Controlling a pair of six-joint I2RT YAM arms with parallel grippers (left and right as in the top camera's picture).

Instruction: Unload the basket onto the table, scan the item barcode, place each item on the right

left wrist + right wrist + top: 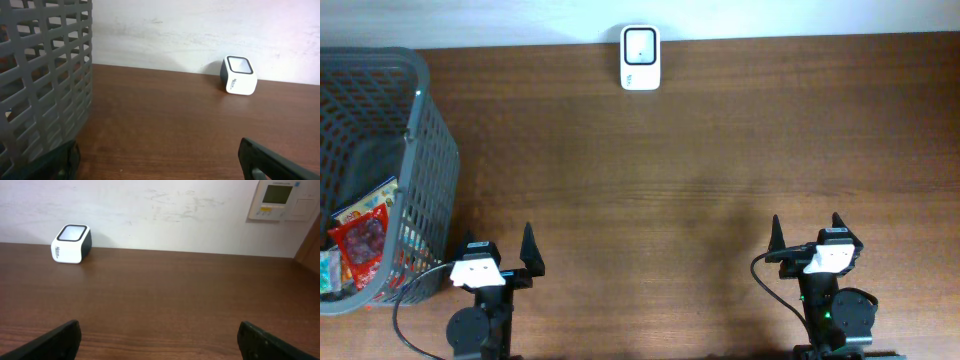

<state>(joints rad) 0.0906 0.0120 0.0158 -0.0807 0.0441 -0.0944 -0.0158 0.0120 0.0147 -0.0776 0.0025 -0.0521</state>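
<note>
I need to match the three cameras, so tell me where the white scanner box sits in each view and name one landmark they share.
Overhead: the scanner is at top centre, at the table's far edge.
Left wrist: the scanner is right of centre in the upper half, by the wall.
Right wrist: the scanner is at upper left, by the wall.
Shared landmark: the seam where the brown table meets the pale wall, just behind the scanner.

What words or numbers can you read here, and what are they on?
Nothing can be read for sure.
On the scanner: small dark print on its side, too small to read.
On the wall panel: a screen and marks, too blurred to read.
On the snack packet in the basket: colourful print, too blurred to read.
</note>
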